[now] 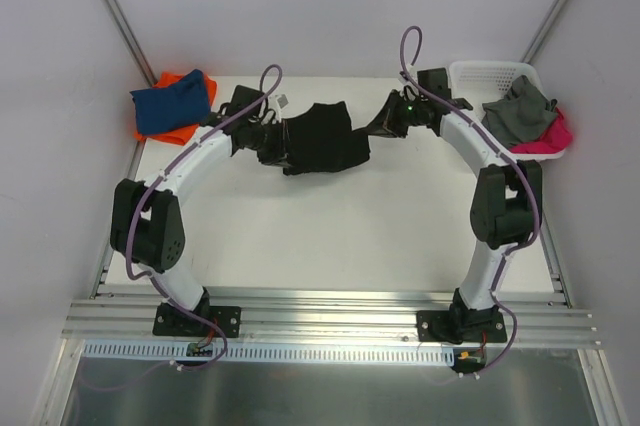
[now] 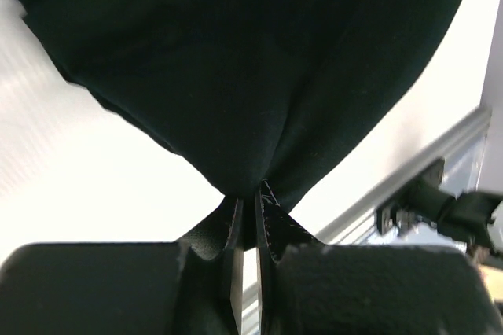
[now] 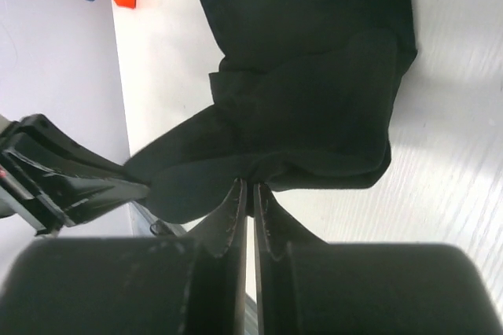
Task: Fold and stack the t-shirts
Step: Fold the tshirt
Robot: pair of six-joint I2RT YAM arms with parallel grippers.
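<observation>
The black t-shirt [image 1: 320, 138] is held bunched, well left of the basket [image 1: 487, 70], clenched by the left hand [image 2: 250, 217] and the right hand [image 3: 250, 197]. Equal tension is called for, so the cloth can be laid flat on the bench [image 1: 330, 236].

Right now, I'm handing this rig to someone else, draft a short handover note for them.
Left tool: shut on the black t-shirt. Right tool: shut on the same shirt's other side.
The black t-shirt is bunched between them at the table's far middle. The blue t-shirt lies on the orange t-shirt in the far left corner.
Done: those two look stacked.
Left: fold the black one and stack it. A grey cloth and a pink cloth sit in the white basket.
</observation>
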